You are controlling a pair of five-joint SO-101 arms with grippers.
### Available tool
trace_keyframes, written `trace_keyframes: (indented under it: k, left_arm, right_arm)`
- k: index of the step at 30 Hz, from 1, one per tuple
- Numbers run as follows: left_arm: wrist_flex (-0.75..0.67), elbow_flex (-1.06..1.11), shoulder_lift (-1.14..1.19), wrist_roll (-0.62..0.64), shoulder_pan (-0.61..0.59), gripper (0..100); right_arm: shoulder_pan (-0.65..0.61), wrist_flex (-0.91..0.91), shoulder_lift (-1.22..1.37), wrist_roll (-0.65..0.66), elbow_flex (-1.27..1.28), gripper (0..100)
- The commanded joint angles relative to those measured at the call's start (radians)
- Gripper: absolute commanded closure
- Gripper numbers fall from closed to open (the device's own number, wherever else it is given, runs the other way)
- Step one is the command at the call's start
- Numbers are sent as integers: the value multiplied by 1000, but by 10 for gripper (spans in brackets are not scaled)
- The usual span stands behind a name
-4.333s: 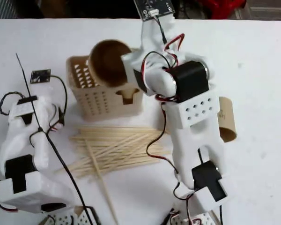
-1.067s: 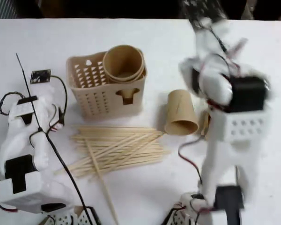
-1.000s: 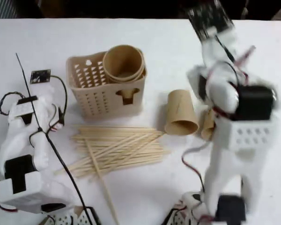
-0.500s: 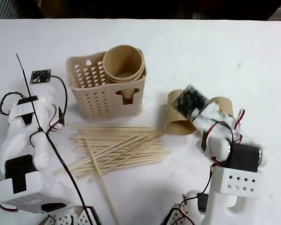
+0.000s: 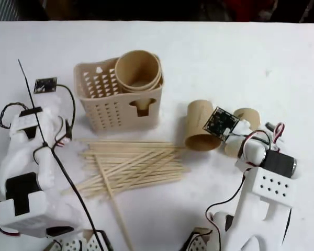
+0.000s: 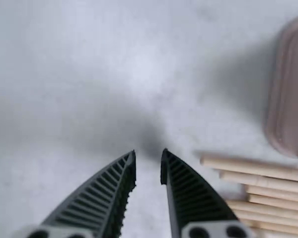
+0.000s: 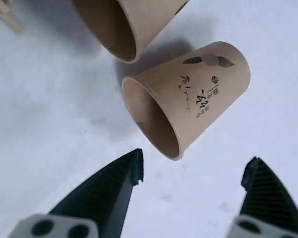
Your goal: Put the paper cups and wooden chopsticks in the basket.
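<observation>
A beige basket (image 5: pixel 115 112) stands at the table's back left with paper cups (image 5: pixel 138 69) stacked upright in it. Two more paper cups lie on their sides to its right, one (image 5: pixel 201 125) (image 7: pixel 120 22) nearer the basket and one (image 5: pixel 247 118) (image 7: pixel 188 96) beside it. My right gripper (image 7: pixel 193 168) is open just in front of the mouth of the farther-right cup, touching nothing. Wooden chopsticks (image 5: pixel 131 162) (image 6: pixel 253 188) lie in a loose pile in front of the basket. My left gripper (image 6: pixel 148 161) is nearly shut over bare table beside the chopstick ends.
The left arm (image 5: pixel 26 162) rests at the table's left edge with a black cable across it. The right arm (image 5: pixel 264 188) is low at the front right. One chopstick (image 5: pixel 115 209) sticks out toward the front edge. The basket's corner (image 6: pixel 293 114) is near the left gripper.
The right arm, which held a cup over the basket, left it stacked inside, swung right and came down low in front of the two lying cups. The left arm has not moved.
</observation>
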Motion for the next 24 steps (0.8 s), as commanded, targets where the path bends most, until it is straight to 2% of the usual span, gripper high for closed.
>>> trace_keyframes:
  k: [1, 13, 17, 21, 24]
  left_arm:
    - [-14, -5, -4, -8, 18, 902]
    - [-14, -5, -4, -8, 18, 902]
    - [-14, -5, -4, -8, 18, 902]
    - [-14, -5, -4, -8, 18, 902]
    - [-14, -5, -2, -8, 18, 902]
  right_arm:
    - [12, -140, 1, 12, 69, 675]
    - [18, -535, 2, 29, 339, 676]
    - [19, -722, 2, 29, 460, 679]
    - [30, -843, 1, 29, 548, 793]
    - [44, -862, 1, 29, 568, 896]
